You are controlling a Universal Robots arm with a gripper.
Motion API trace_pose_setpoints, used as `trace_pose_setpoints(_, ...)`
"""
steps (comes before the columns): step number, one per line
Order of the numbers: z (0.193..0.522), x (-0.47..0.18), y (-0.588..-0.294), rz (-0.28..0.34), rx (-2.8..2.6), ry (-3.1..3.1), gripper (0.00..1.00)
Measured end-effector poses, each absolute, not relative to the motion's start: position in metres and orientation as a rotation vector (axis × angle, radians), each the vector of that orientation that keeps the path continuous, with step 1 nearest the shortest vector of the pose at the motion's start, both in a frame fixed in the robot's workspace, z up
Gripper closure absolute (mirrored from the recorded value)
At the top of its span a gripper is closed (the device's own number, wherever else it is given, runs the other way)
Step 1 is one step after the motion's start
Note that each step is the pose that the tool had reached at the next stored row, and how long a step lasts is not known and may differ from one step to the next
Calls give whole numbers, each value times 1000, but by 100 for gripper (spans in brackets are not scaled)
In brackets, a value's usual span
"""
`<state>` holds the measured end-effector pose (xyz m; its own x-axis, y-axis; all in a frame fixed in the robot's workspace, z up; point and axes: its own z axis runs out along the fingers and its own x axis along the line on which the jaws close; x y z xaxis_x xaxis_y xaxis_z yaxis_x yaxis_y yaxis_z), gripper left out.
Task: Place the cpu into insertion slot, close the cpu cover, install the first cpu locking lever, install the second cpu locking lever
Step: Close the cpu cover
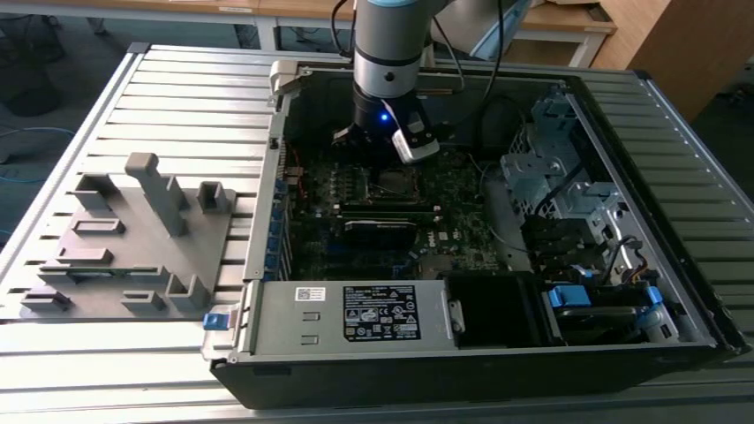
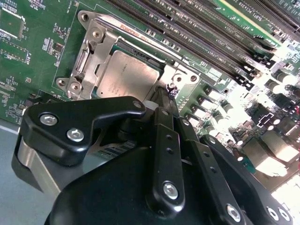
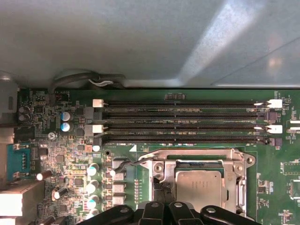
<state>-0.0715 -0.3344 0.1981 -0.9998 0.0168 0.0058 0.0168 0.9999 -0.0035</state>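
The cpu (image 2: 126, 77) (image 3: 199, 187), a silvery-grey square, lies flat in the insertion slot (image 1: 395, 181) on the green motherboard. The cpu cover (image 2: 86, 61) (image 3: 197, 156), a silvery frame, lies down around the chip's edges. A thin wire locking lever (image 3: 129, 163) sticks out from one corner of the socket. My gripper (image 1: 380, 155) (image 2: 163, 96) (image 3: 159, 190) reaches down into the case, its black fingers together at that corner, just beside the chip. The tips do not pinch the lever's end.
Long black memory slots (image 3: 187, 122) run beside the socket, and capacitors (image 3: 92, 169) stand nearby. The open case holds a power supply (image 1: 353, 314) at the front and a drive cage (image 1: 554, 177) on the exterior view's right. A grey fixture (image 1: 130, 238) lies on the slatted table.
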Motion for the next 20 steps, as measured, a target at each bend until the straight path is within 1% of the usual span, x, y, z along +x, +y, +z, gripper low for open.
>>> trace_pose_setpoints(12, 210, -71, -334, 5, -26, -3136, 90)
trace_pose_setpoints(20, 210, -67, -334, 5, -26, -3136, 90)
